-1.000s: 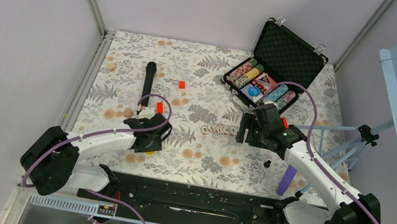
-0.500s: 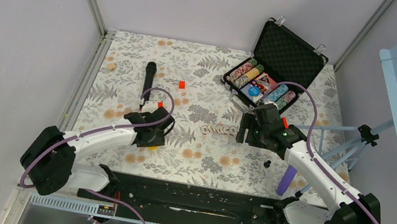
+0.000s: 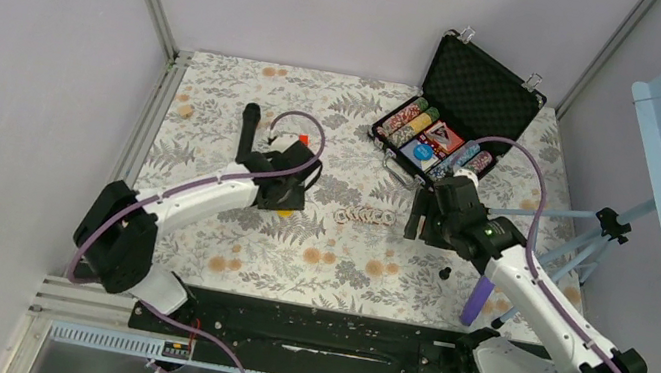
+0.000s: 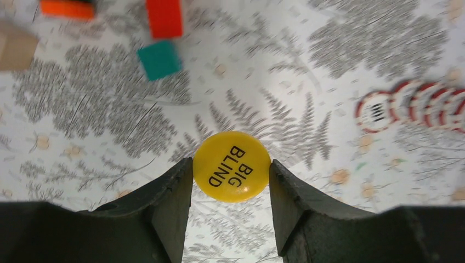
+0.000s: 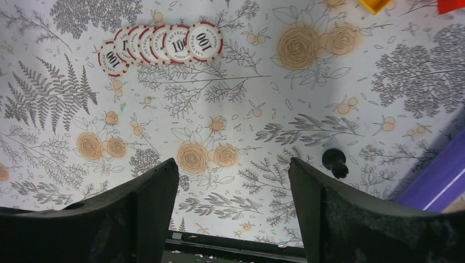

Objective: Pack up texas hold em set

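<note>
Held: round yellow plastic button [image 4: 231, 166], black BIG BLIND lettering; pinched in left gripper [image 4: 231, 169], well left of open black foam-lined briefcase [image 3: 478, 88]. Right gripper [image 5: 233, 181] spread, empty.

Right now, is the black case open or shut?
Open. The case has its lid raised at the back, its foam lining shows, and rows of chips lie uncovered inside.

The left arm [image 3: 203, 194] and right arm [image 3: 533, 286] are white tubes joined by chunky black housings. A purple cable [image 3: 296, 116] loops out behind the jaws of each. The fingers [image 4: 171, 211] are matte black wedges with flat inner faces. Behind the right jaws sits what may be a small green light [image 3: 491, 232].
</note>
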You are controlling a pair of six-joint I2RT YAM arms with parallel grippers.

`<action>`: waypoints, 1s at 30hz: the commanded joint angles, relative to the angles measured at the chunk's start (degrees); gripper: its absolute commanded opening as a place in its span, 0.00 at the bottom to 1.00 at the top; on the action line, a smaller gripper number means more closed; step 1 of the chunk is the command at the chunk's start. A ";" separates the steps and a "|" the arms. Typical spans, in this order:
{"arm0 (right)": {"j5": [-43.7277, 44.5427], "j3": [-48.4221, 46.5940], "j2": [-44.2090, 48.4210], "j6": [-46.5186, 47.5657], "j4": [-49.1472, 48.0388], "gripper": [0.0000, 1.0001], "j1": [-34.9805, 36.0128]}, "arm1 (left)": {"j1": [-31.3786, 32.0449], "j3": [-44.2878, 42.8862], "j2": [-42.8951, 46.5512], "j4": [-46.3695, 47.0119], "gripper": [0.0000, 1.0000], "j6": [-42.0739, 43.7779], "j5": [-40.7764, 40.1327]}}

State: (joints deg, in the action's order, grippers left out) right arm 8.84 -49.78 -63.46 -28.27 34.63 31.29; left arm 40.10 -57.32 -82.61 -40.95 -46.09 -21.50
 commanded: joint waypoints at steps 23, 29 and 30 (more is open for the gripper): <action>3.98 -2.26 14.95 0.78 12.97 0.82 -4.65 | 0.66 -63.89 -45.39 -0.75 0.41 17.15 12.78; 3.81 -2.18 14.92 0.68 13.27 0.82 -4.81 | 0.66 -75.24 -52.72 1.82 0.40 16.21 17.52; 3.74 -2.17 14.87 0.70 13.36 0.82 -4.83 | 0.63 -75.55 -53.23 3.27 0.40 15.60 18.41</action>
State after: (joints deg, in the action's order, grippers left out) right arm 11.33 -50.61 -49.15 -28.05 46.96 26.94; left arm 40.56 -127.57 -133.93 -41.65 -30.06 -8.05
